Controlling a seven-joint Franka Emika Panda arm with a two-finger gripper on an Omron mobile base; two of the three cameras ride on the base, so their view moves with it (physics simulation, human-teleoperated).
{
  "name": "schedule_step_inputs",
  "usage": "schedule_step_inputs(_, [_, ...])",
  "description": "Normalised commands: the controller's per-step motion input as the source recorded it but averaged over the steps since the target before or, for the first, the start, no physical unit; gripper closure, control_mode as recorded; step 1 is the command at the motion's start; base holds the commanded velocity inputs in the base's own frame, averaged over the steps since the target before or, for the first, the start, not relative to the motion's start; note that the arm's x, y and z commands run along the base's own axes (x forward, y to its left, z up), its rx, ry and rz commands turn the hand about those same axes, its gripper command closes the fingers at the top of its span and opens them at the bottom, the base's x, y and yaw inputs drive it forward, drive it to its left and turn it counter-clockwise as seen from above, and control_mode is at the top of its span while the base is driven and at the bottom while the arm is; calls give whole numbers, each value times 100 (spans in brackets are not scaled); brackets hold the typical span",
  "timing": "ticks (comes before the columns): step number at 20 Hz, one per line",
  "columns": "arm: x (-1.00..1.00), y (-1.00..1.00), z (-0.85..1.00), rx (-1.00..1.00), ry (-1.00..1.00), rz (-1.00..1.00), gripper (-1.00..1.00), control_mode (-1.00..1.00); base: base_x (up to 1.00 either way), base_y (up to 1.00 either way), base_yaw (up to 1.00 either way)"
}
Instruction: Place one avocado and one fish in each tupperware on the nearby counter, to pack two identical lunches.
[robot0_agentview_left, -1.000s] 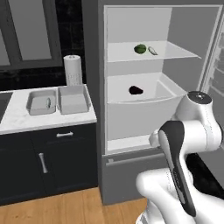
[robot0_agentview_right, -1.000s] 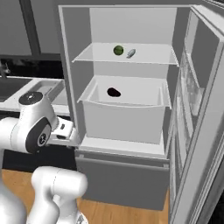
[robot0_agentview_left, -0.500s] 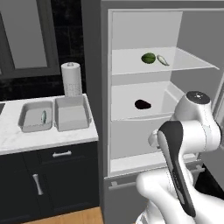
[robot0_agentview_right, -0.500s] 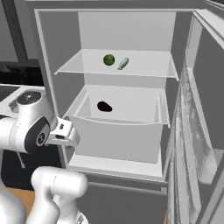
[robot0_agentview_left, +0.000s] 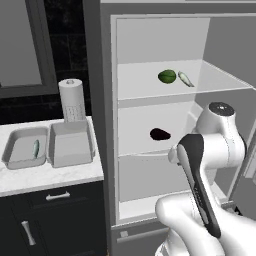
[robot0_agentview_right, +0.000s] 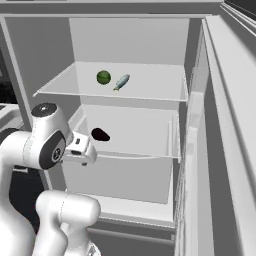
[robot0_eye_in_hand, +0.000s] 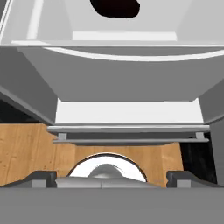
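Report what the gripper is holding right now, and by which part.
Nothing is held. The gripper is open and empty, facing the fridge drawer.

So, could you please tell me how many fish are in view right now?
2. One fish lies in the left tupperware on the counter; the other fish lies on the fridge's upper shelf, beside the green avocado. More may be hidden.

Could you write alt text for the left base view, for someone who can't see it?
An open fridge holds a green avocado and a fish on its shelf, a dark avocado below. On the counter left, one tupperware holds a fish; the other looks empty.
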Motion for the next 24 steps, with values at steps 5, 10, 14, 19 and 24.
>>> schedule_step_inputs(5, [48,-5,-31,0,-7,10,-100,-100,0,0,0])
schedule_step_inputs(10, [39,-3,-35,0,-22,27,-100,-100,0,0,0])
schedule_step_inputs(14, [37,-14,-3,0,-21,21,-100,-100,0,0,0])
schedule_step_inputs(19, [50,-28,0,0,-5,16,-100,-100,0,0,0])
schedule_step_inputs(24, [61,-24,-1,0,0,9,-100,-100,0,0,0])
